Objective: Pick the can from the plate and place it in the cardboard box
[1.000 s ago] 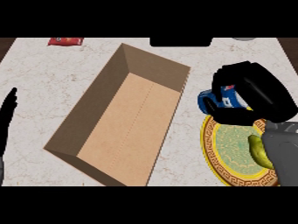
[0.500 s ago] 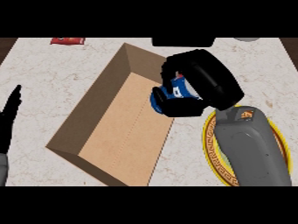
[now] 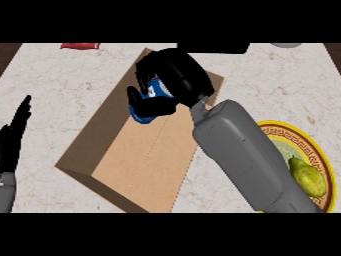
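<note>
My right hand hangs over the far half of the open cardboard box, its fingers curled round a blue can. Only part of the can shows between the fingers and thumb. The yellow-rimmed patterned plate lies right of the box, half hidden under my right forearm, with a green pear on it. My left hand rests at the left edge, fingers straight and pointing up.
A red flat packet lies at the counter's far left. A dark object and a grey round thing sit at the far edge. Dark wood shows beyond the marble counter's left and right ends.
My right hand has carried the can leftward from above the plate to over the box's inside. The pear on the plate is now uncovered. The left hand shifted slightly to the right.
</note>
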